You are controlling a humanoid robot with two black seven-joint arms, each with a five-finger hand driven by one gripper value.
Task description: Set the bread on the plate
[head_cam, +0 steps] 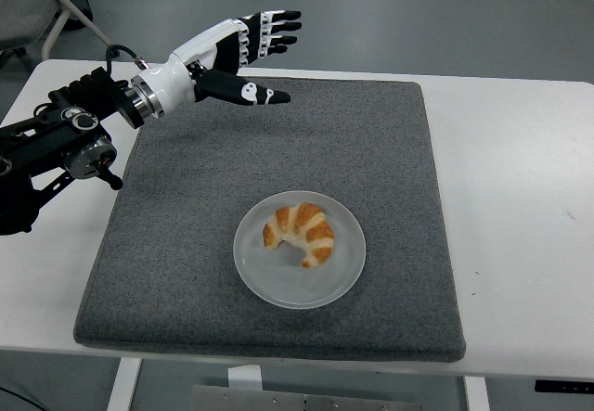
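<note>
1. We open on the bread [299, 232], a golden crescent lying inside the plate [278, 287], resting on the upper left part of the dish with bare rim showing below and to the right of it.

2. Our left hand [243, 51] is up over the far left corner of the grey mat [390, 160], well apart from the plate. Fingers [278, 32] are spread and the thumb sticks out straight; it holds nothing.

3. Here is the relation that matters: from our hand, the bread lies toward the near edge of the table [520, 188] and a little to the right, low on the mat while the hand rides high above it.

4. The crescent's long axis runs on a slant, from its upper left tip down to its lower right tip, with the hollow of the curve facing the lower left.

5. Our left arm is the only one in the picture, so it is the nearer by default; the right arm does not show at all.

6. We judge the placing done as things lie: bread wholly on the plate, nothing touching it, no part over the rim.

7. If any move is left, we reckon it is simply bringing the arm home to the left edge, clear of the plate, with no need to cross over the bread.
</note>
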